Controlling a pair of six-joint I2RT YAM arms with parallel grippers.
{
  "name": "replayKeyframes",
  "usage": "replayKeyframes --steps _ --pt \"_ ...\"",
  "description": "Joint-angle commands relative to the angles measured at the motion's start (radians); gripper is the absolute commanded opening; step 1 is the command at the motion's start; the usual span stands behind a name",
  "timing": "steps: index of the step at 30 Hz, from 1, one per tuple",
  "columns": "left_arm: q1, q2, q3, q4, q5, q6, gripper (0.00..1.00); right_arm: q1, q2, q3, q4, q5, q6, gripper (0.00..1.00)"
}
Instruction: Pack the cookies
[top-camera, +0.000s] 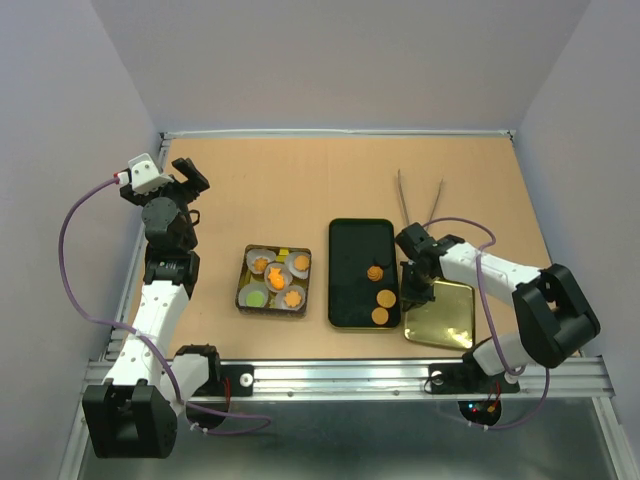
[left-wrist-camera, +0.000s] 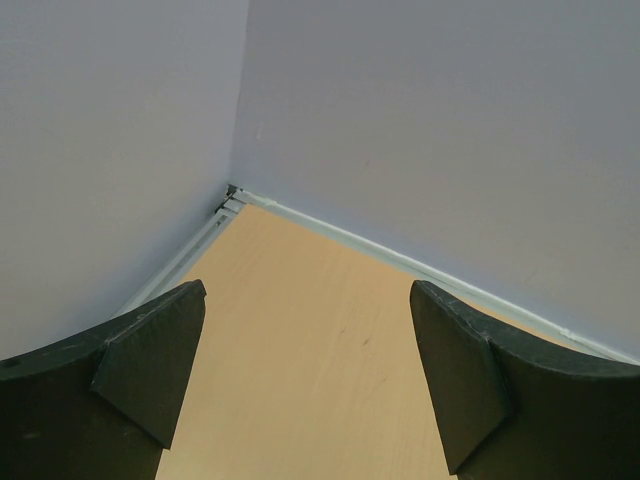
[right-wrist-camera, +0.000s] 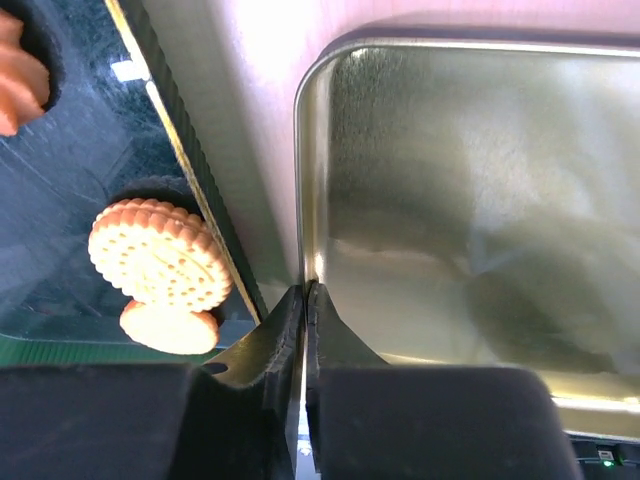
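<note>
Three orange-brown cookies (top-camera: 374, 271) (top-camera: 385, 297) (top-camera: 380, 315) lie on a black tray (top-camera: 350, 245). More cookies, one of them green (top-camera: 257, 297), sit in white paper cups inside a small square tin (top-camera: 243, 283). My right gripper (top-camera: 412, 297) is shut on the left rim of a gold tin lid (top-camera: 445, 318), right beside the black tray. In the right wrist view its jaws (right-wrist-camera: 307, 290) pinch the thin rim of the lid (right-wrist-camera: 470, 200), with a round ridged cookie (right-wrist-camera: 160, 255) just to the left. My left gripper (top-camera: 190, 185) hangs open and empty at the far left, away from the tin.
Metal tongs (top-camera: 420, 205) lie behind the gold lid. The left wrist view has only bare wooden table (left-wrist-camera: 310, 340) and the back left corner of the walls between the open fingers (left-wrist-camera: 150, 360). White walls enclose the table on three sides.
</note>
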Motion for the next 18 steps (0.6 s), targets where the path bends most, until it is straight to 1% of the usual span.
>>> replayKeyframes --steps 1,3,4,6,7,8,11,12,14,15,16,17,18 --pt "-0.007 -0.023 0.018 0.037 -0.007 0.009 0.94 0.014 -0.045 0.064 -0.069 0.069 0.011 0.03" --pt "-0.007 -0.023 0.019 0.037 -0.007 0.006 0.94 0.017 -0.072 0.113 -0.115 0.132 0.008 0.01" --pt "-0.007 -0.025 0.021 0.036 -0.007 0.001 0.94 0.019 -0.079 0.167 -0.166 0.155 0.006 0.01" --pt "-0.007 -0.026 0.021 0.036 0.005 -0.007 0.94 0.020 -0.086 0.231 -0.214 0.208 -0.003 0.00" --pt "-0.007 -0.026 0.022 0.034 0.020 -0.010 0.94 0.019 -0.094 0.261 -0.258 0.222 -0.006 0.00" --pt "-0.007 -0.025 0.025 0.034 0.028 -0.010 0.94 0.019 -0.097 0.331 -0.277 0.236 -0.012 0.00" --pt "-0.007 -0.022 0.041 0.033 0.075 -0.025 0.94 0.017 -0.100 0.452 -0.324 0.279 -0.025 0.00" --pt "-0.007 -0.014 0.054 0.010 0.095 -0.030 0.94 0.017 -0.097 0.551 -0.323 0.269 -0.050 0.00" --pt "-0.007 -0.009 0.114 -0.012 0.179 -0.054 0.94 0.019 -0.074 0.652 -0.314 0.256 -0.090 0.01" --pt "-0.007 -0.006 0.134 -0.018 0.213 -0.062 0.94 0.019 -0.059 0.772 -0.306 0.238 -0.104 0.00" --pt "-0.007 0.000 0.175 -0.032 0.277 -0.077 0.94 0.019 -0.045 0.825 -0.280 0.215 -0.120 0.00" --pt "-0.007 0.001 0.194 -0.040 0.305 -0.088 0.94 0.017 -0.016 0.938 -0.263 0.174 -0.133 0.00" --pt "-0.007 0.004 0.212 -0.044 0.328 -0.100 0.94 0.017 -0.002 0.939 -0.242 0.146 -0.137 0.01"
